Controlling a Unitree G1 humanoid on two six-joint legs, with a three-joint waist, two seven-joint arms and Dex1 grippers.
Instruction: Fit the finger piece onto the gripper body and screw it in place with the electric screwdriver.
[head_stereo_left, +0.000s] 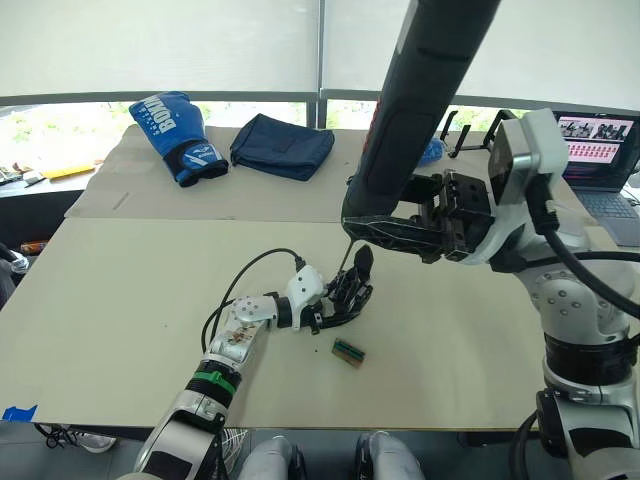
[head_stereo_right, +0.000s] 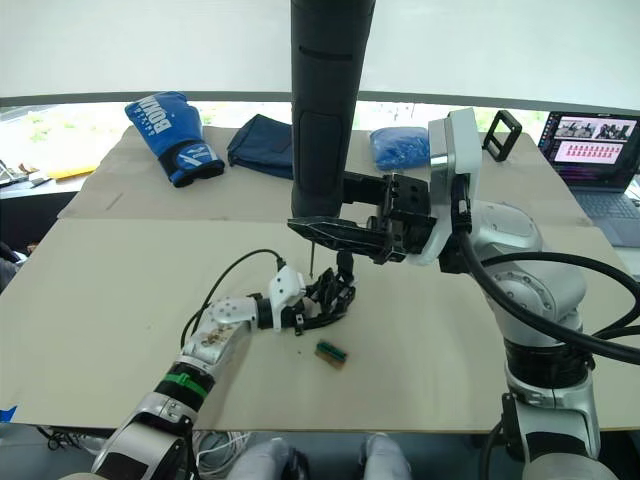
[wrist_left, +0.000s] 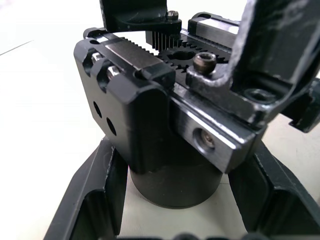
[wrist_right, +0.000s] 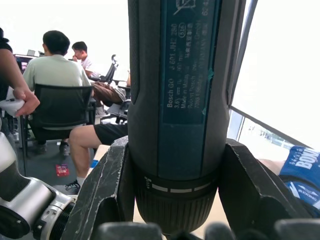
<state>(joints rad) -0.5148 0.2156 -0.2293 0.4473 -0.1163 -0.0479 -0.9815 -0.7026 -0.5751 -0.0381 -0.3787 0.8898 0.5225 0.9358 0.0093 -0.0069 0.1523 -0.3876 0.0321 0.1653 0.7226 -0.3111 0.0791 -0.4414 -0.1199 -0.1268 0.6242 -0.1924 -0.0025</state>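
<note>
A beige table (head_stereo_left: 120, 330) is seen carrying a boxing glove (head_stereo_left: 178, 137), folded navy cloth (head_stereo_left: 282, 145), a small green block (head_stereo_left: 348, 352) and the gripper body (head_stereo_right: 335, 290).

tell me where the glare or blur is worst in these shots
Eye views: the windows behind the table are blown out. Right wrist view: the electric screwdriver is sharp, bright window glare on one side. Left wrist view: the gripper body is sharp, the surface behind washed out.

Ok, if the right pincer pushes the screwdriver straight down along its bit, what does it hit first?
Probably the gripper body held in the left pincer: the electric screwdriver bit points down at its top, though depth is unclear.
</note>
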